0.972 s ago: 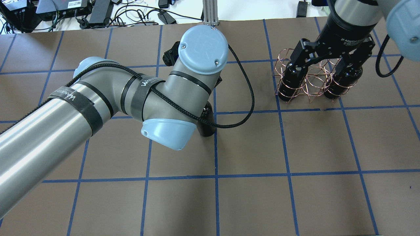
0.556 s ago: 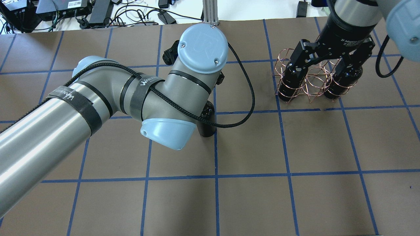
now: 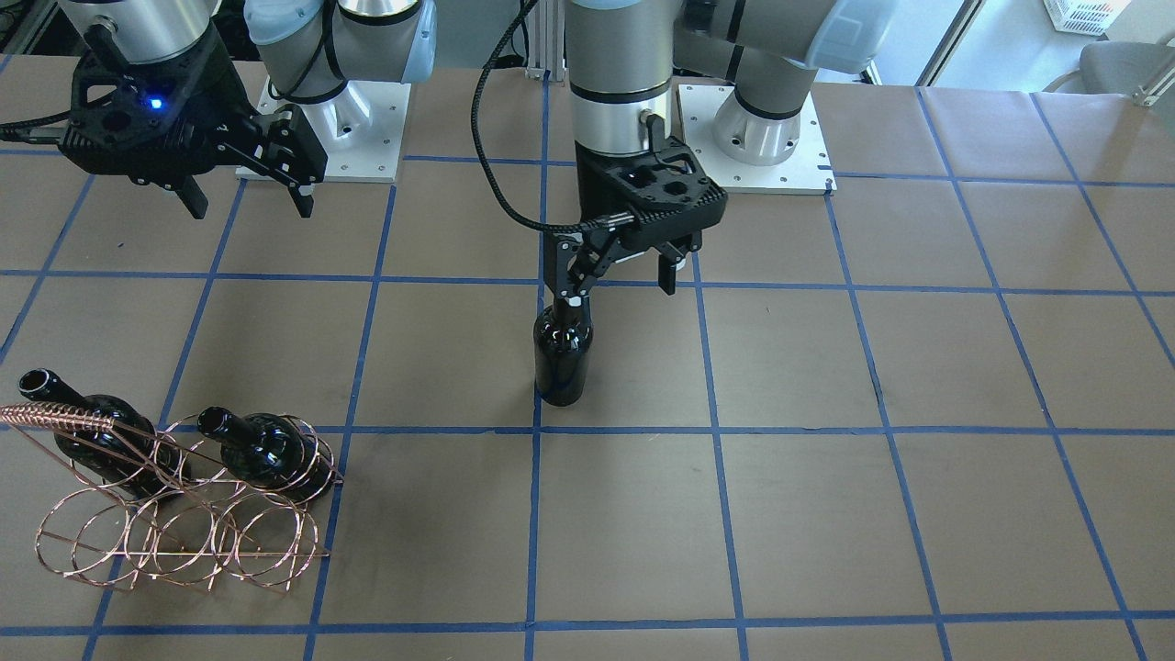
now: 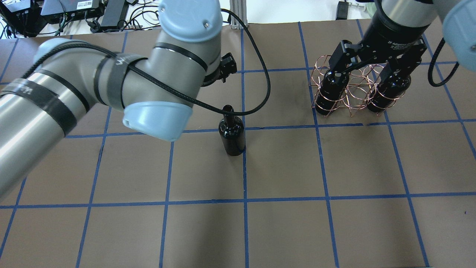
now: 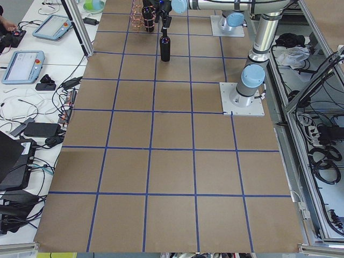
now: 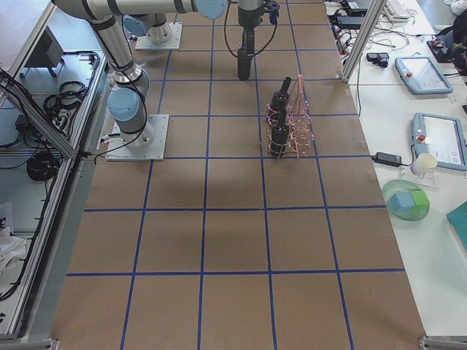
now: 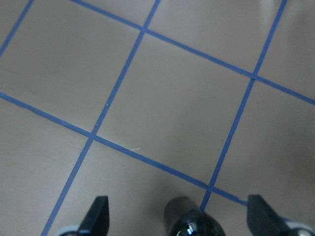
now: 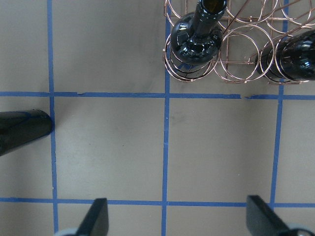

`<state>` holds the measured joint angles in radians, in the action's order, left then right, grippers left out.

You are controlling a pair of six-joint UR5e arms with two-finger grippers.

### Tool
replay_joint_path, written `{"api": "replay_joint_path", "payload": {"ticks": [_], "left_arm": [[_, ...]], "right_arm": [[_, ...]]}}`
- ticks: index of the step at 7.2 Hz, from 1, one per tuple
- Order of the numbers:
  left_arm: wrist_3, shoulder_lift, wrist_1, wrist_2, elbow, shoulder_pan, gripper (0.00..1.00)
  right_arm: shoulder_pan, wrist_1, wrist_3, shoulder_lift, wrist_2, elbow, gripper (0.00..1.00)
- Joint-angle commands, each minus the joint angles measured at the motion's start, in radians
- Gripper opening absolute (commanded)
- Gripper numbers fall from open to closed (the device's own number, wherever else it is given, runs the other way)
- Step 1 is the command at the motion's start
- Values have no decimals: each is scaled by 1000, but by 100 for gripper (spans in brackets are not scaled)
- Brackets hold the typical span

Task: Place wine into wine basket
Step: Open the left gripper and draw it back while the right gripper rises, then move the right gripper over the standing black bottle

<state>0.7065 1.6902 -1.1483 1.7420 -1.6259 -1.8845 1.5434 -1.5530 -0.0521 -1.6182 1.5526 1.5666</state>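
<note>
Near the middle of the table [image 4: 282, 167], beside a crossing of blue tape lines, the wine [image 4: 232, 136] stands upright on its base. Its long axis is vertical and its open mouth points straight up. Above it and off to one side hangs the left gripper [image 3: 622, 286], tilted from that same axis. In the left wrist view the bottle's mouth shows between the two widely spread fingertips [image 7: 98, 214], and the neck has just been let go. From the front-facing view, one finger looks close to the neck and the other well off it. The left gripper is drawing away, leaving the bottle standing.

The wine basket [image 4: 353, 89] lies well apart, on the robot's right of the bottle. It already holds two bottles [image 3: 266, 450] leaning in its outer hoops, and the hoops between them seem free. The right gripper [image 4: 366, 76] hovers over bare table beside the basket with its fingers wide and holding nothing. The left arm is much the nearer to the standing bottle.
</note>
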Motion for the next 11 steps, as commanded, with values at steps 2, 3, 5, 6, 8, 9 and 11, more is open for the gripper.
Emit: {"api": "replay_joint_path", "payload": {"ticks": [2,3,5,6,8,9,11], "left_arm": [[-447,-50,-294,-142,119,278,100],[-607,-63,-397,-180,141,367,100],[-689,-111,-522,-185,153,409,100],[-731,-141,-556,-191,149,397,100],[-789,-162,-562,-180,117,374,100],[-776,-161,-559,-188,113,374,100],[-780,-164,-559,-177,109,374,100]], "right_arm": [[1,22,-11,1,9,3,100],[6,22,-11,15,0,3,100],[27,-31,-78,50,6,1,100],[62,-108,-116,82,7,-16,100],[197,-111,61,159,7,-61,100],[272,-111,130,203,10,-89,100],[371,-114,196,236,8,-115,100]]}}
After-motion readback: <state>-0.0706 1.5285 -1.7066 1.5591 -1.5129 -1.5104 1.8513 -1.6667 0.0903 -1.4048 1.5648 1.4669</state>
